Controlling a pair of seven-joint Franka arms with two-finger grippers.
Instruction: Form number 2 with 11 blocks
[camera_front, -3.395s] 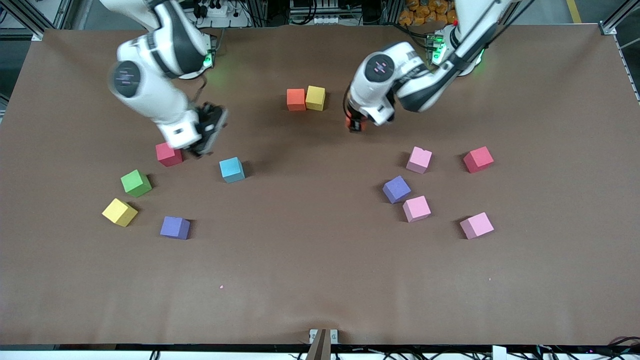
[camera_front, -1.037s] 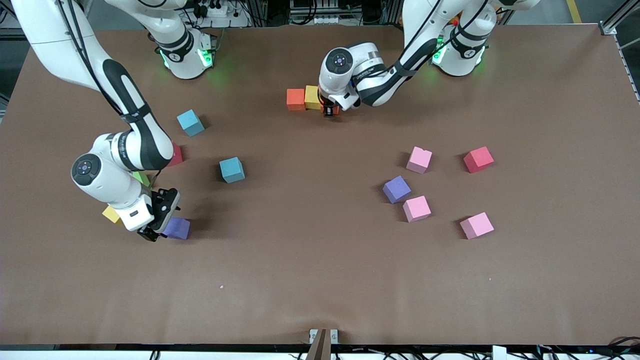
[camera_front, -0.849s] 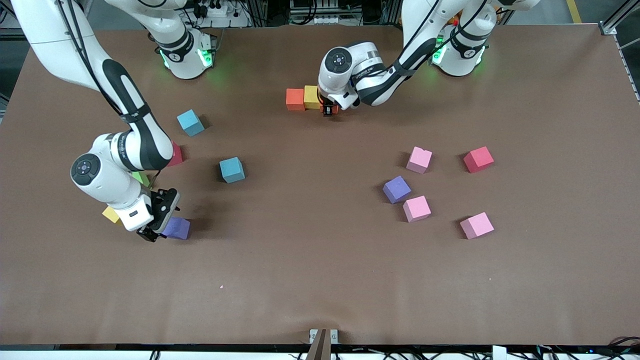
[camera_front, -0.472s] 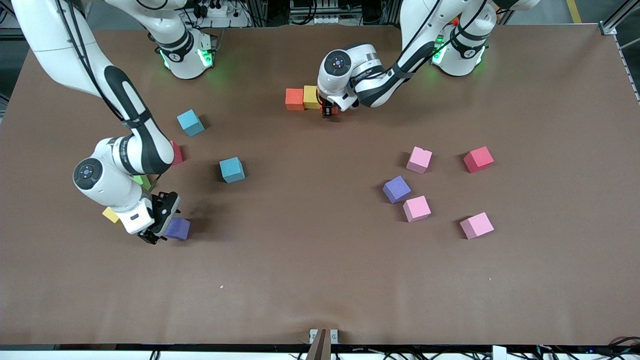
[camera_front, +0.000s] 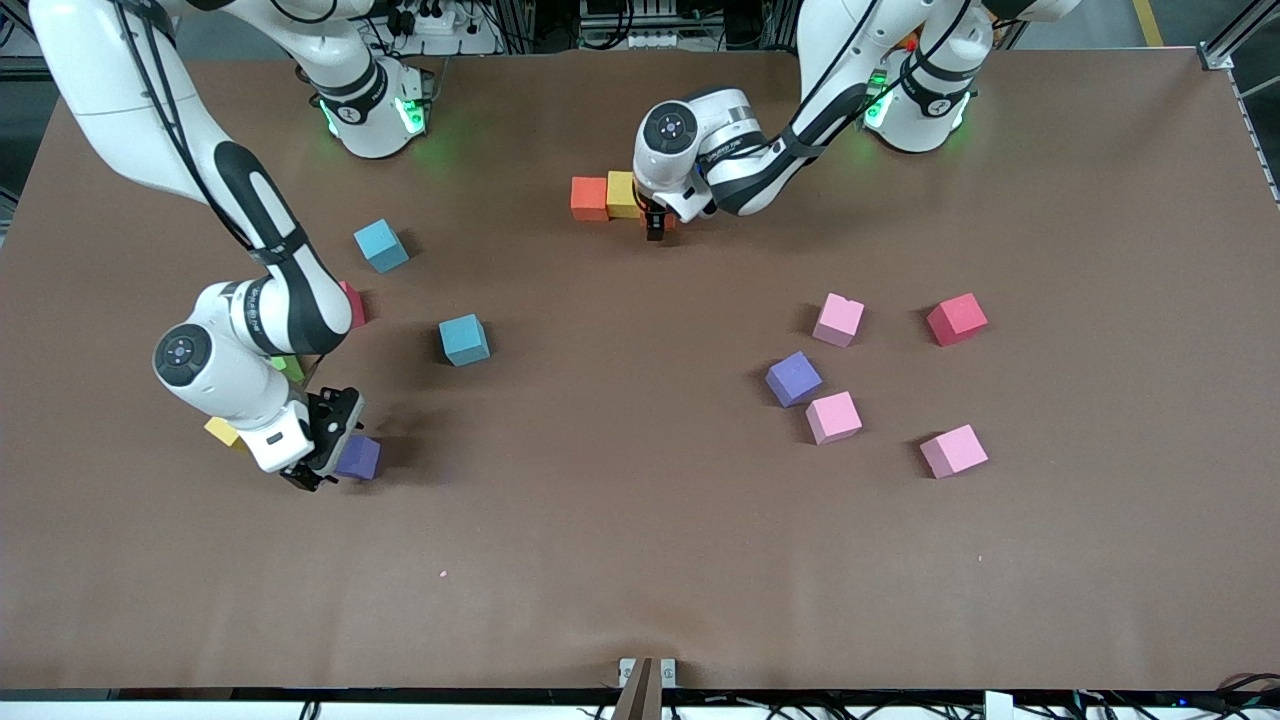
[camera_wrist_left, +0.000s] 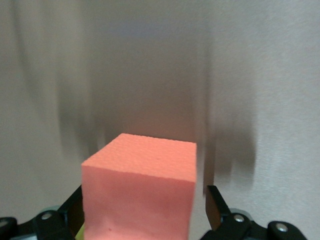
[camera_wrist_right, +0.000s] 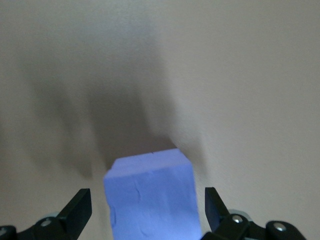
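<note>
An orange cube (camera_front: 589, 198) and a yellow cube (camera_front: 622, 194) stand side by side near the robots' bases. My left gripper (camera_front: 655, 224) is low beside the yellow cube, open around a second orange cube (camera_wrist_left: 140, 190) that shows a gap at one finger (camera_wrist_left: 214, 210). My right gripper (camera_front: 318, 458) is open and straddles a purple cube (camera_front: 359, 457), with gaps on both sides in the right wrist view (camera_wrist_right: 150, 200). Loose: two light blue cubes (camera_front: 381, 245) (camera_front: 464, 339), a part-hidden green cube (camera_front: 291, 367), a yellow cube (camera_front: 221, 431), a purple cube (camera_front: 793, 378), and pink cubes (camera_front: 838, 319) (camera_front: 833, 417) (camera_front: 953, 450).
A red cube (camera_front: 956, 318) lies near the pink cubes toward the left arm's end. Another red cube (camera_front: 351, 304) is partly hidden by the right arm. The brown table (camera_front: 640, 560) is bare in the part nearest the front camera.
The left gripper brought the orange cube down beside the yellow cube, and the row shifted slightly toward the right arm's end. The right gripper moved to the purple cube and is still coming down over it.
</note>
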